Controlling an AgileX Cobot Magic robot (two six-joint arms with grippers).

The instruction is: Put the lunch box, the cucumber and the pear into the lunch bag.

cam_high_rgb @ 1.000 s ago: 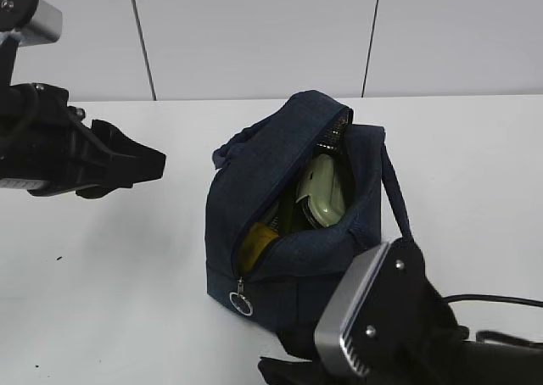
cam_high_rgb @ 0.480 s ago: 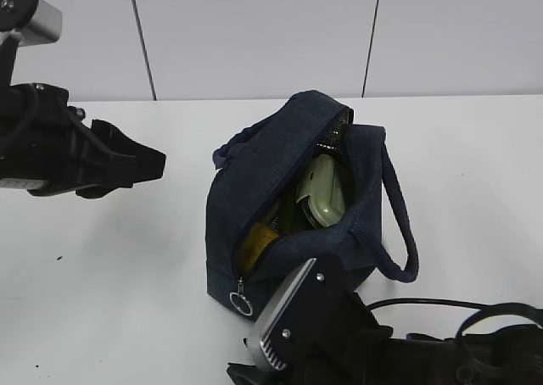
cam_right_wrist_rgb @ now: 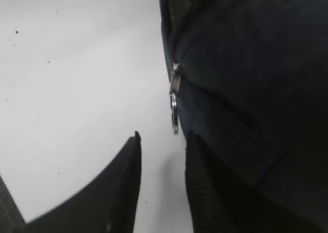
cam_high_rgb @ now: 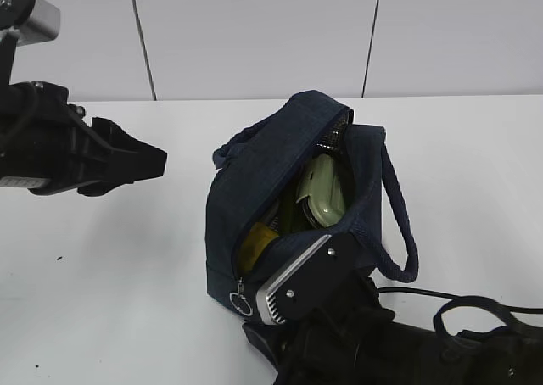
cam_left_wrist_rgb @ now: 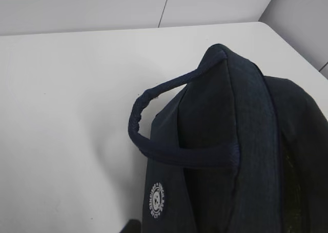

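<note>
Exterior view: slanted down from the front, facing the back wall, mid-range, whole bag [cam_high_rgb: 288, 207] in frame. Left wrist view: close, looks down on the bag [cam_left_wrist_rgb: 241, 156] and its handle [cam_left_wrist_rgb: 169, 140]. Right wrist view: very close, low, at the zipper ring [cam_right_wrist_rgb: 175, 110]. All three share the bag.

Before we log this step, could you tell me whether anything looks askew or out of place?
Only the lunch bag: it stands tilted and gaping, unzipped, with the lunch box on edge inside and something yellow showing at the near end. Nothing is spilled or damaged on the table.
</note>
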